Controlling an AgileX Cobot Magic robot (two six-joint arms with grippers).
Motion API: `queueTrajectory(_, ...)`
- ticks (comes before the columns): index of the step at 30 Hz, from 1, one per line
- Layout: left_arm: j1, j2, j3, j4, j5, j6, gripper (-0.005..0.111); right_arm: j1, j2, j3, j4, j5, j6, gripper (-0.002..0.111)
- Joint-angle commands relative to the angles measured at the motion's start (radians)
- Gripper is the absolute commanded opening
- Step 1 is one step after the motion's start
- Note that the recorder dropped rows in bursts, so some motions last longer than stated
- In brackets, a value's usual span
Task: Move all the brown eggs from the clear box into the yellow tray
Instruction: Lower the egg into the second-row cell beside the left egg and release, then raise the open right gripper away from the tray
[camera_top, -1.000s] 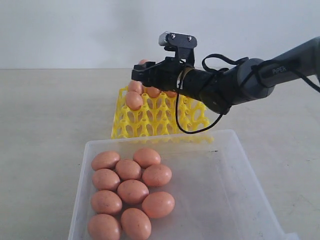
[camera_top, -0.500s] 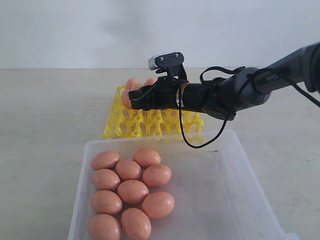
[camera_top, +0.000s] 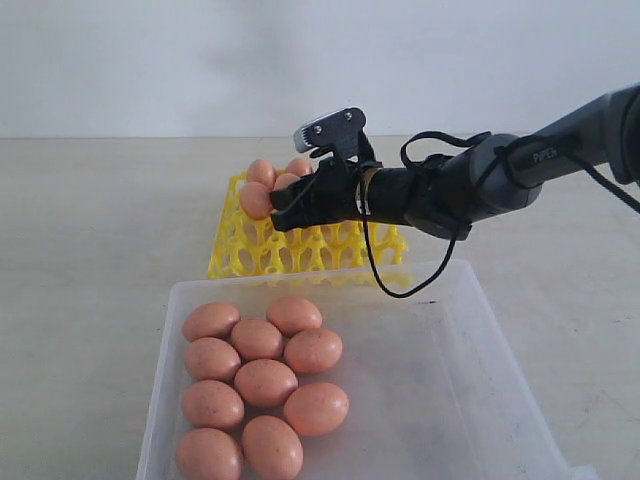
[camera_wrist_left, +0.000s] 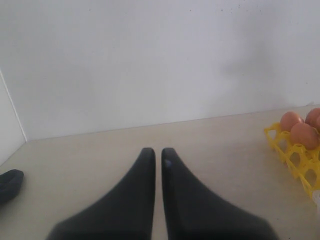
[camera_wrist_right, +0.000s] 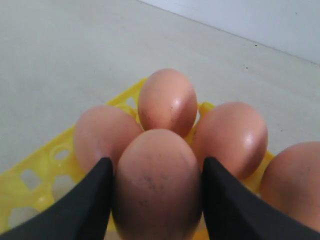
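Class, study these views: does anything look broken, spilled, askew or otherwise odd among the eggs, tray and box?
Nothing stands out. The brown eggs in the clear box look whole, the yellow tray looks intact, and the right gripper holds one egg squarely between its fingers over the tray.

Right arm (camera_top: 500, 180) grey, white lettering (camera_top: 545, 156); right tool (camera_top: 277, 206) black; black cable (camera_top: 398, 294) looped.
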Motion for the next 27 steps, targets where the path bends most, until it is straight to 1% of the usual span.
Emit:
queueTrajectory(1, -0.006, -0.003, 0.004, -0.003, -0.004, 0.003, 0.004, -0.001, -0.003, 0.001, -0.011, 0.016, -0.017, 0.000)
queueTrajectory(3, -0.006, -0.003, 0.004, -0.003, -0.002, 0.003, 0.004, -0.001, -0.003, 0.001, -0.011, 0.016, -0.017, 0.000)
queueTrajectory(5, -0.006, -0.003, 0.004, -0.003, -0.002, 0.003, 0.004, -0.001, -0.003, 0.001, -0.011, 0.016, -0.023, 0.005)
queueTrajectory(6, -0.006, -0.003, 0.004, -0.003, -0.003, 0.003, 0.004, -0.001, -0.003, 0.001, -0.011, 0.016, -0.023, 0.010)
queueTrajectory(10, -0.006, -0.003, 0.004, -0.003, -0.003, 0.003, 0.004, -0.001, -0.003, 0.001, -0.011, 0.016, -0.032, 0.041)
queueTrajectory(11, -0.006, -0.003, 0.004, -0.003, -0.003, 0.003, 0.004, -0.001, -0.003, 0.001, -0.011, 0.016, -0.032, 0.047)
queueTrajectory(13, -0.006, -0.003, 0.004, -0.003, -0.003, 0.003, 0.004, -0.001, -0.003, 0.001, -0.011, 0.016, -0.032, 0.052)
queueTrajectory(19, -0.006, -0.003, 0.004, -0.003, -0.003, 0.003, 0.004, -0.001, -0.017, 0.001, -0.011, 0.016, -0.032, 0.053)
queueTrajectory(27, -0.006, -0.003, 0.004, -0.003, -0.003, 0.003, 0.004, -0.001, -0.126, 0.001, -0.011, 0.018, -0.100, 0.053)
